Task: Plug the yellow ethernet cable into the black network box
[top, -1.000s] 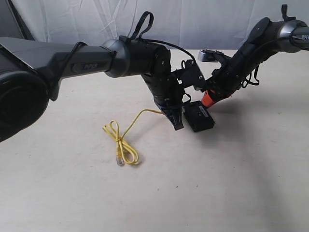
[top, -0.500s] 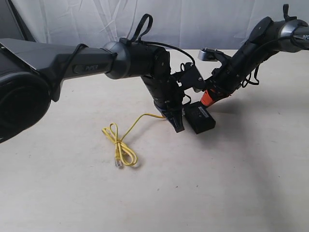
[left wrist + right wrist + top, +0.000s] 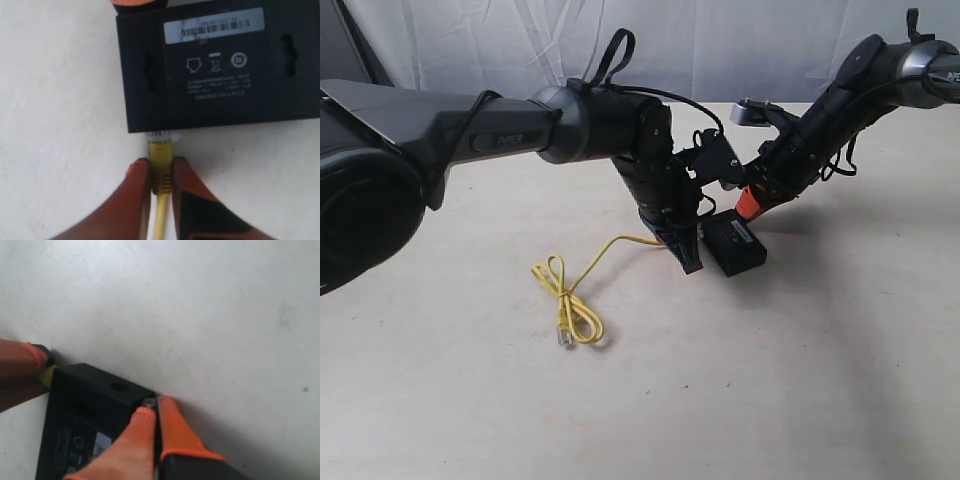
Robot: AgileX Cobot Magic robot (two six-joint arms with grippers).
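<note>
Exterior view is giving the widest look: the left arm [image 3: 470, 130] is reaching in from the left with its base cut off by the frame. The right arm [image 3: 860, 90] is coming down from the upper right corner, also cut off, and the badge on the left arm is too blurred to read. Both are meeting over the pale table [image 3: 770, 400], where the black network box [image 3: 738, 245] is lying flat near the middle, partly hidden behind the left gripper [image 3: 688, 258]. The right gripper [image 3: 752, 204] is leaning onto the box's far side. In the right wrist view its orange fingers [image 3: 175, 430] are sitting together with their tips against the box's corner, and whether they are pinching anything is hard to make out. In the left wrist view the box's pale label strip [image 3: 214, 25] is carrying a barcode, with three small symbols and lines of print nearby that are too soft to read. The yellow ethernet cable [image 3: 570, 300] is trailing leftward from the left gripper to a knotted bundle resting on the table, its free plug [image 3: 565, 336] pointing toward the near side. The left gripper is clamping the other plug [image 3: 161, 152], whose long axis is running square to the box's long edge. Its clear tip is touching that edge, and how far in it is sitting cannot be told.
</note>
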